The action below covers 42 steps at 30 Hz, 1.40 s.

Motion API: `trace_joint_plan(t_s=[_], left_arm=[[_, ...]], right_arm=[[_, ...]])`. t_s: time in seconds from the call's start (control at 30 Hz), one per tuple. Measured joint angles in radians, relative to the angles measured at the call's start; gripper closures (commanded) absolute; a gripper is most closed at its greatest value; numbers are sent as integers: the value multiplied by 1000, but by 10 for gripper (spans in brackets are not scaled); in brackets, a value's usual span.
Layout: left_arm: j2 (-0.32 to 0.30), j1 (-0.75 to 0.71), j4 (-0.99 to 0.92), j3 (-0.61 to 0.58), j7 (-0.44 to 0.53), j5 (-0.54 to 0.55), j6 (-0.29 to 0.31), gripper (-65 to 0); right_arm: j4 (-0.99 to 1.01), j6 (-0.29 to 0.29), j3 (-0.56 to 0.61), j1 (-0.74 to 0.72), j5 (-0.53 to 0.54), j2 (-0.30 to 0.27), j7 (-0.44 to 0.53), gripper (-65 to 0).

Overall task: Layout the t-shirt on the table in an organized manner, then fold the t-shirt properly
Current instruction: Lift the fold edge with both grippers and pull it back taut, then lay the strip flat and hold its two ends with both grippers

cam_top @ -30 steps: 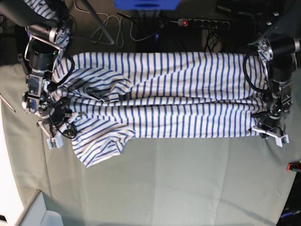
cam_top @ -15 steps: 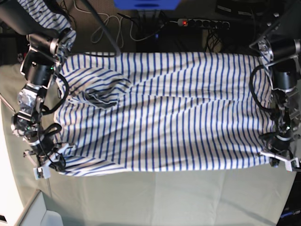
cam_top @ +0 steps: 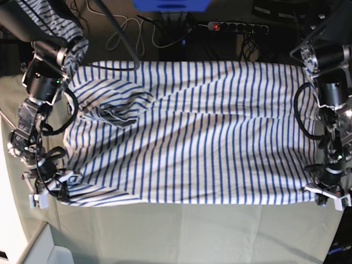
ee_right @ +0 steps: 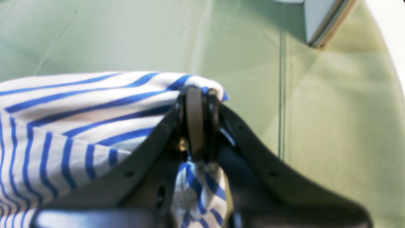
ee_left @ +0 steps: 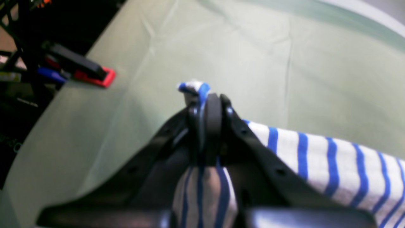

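Observation:
The white t-shirt [cam_top: 192, 132] with blue stripes lies spread wide across the near half of the table [cam_top: 192, 236]. One sleeve is bunched on top of it at the right [cam_top: 118, 104]. My left gripper [cam_top: 329, 199] is at the shirt's far left corner, shut on the fabric edge [ee_left: 194, 88]. My right gripper [cam_top: 47, 195] is at the far right corner, shut on the striped fabric [ee_right: 202, 84]. In both wrist views the jaws are pressed together with cloth pinched between them. The collar is not visible.
A red and black clamp [ee_left: 91, 74] sits on the table edge near my left gripper. A white box corner [cam_top: 47, 250] is at the far right; it also shows in the right wrist view [ee_right: 326, 19]. Cables and a power strip [cam_top: 236, 26] lie at the near edge of the table.
Both grippers have pulled the shirt's far edge toward the far side of the table. The folded-over layer has opened out, so the shirt now lies wider and flatter.

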State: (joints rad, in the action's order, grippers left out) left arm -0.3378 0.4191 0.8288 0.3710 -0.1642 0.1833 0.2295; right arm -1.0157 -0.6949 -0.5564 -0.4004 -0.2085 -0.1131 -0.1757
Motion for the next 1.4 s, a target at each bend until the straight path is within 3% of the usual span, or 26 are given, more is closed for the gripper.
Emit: trace_joint_plan(t_s=[0.2, 0.33, 0.5, 0.63, 0.87, 1.07, 1.2, 1.4], left_arm=[[0, -11, 1, 0, -2, 0, 0, -2], [-4, -43, 3, 4, -2, 0, 0, -2], [8, -125, 80, 144, -8, -2, 6, -2], [36, -192, 183, 187, -47, -1, 0, -2], [81, -322, 278, 213, -65, -2, 2, -2], [106, -447, 384, 211, -50, -2, 3, -2], [138, -510, 435, 214, -64, -4, 0, -2], [130, -570, 479, 213, -46, 0, 0, -2]], right_arm=[[-4, 0, 0, 51, 5, 2, 7, 0], [-74, 0, -2, 124, 1, 37, 2, 0], [-262, 0, 0, 207, 7, 100, 13, 0], [-342, 0, 1, 279, 5, 134, 5, 0], [-397, 0, -4, 428, 14, 139, 6, 0], [-479, 0, 6, 563, 160, 98, 16, 0], [-536, 0, 3, 639, 177, 95, 6, 0], [-569, 0, 5, 725, 187, 100, 17, 0]])
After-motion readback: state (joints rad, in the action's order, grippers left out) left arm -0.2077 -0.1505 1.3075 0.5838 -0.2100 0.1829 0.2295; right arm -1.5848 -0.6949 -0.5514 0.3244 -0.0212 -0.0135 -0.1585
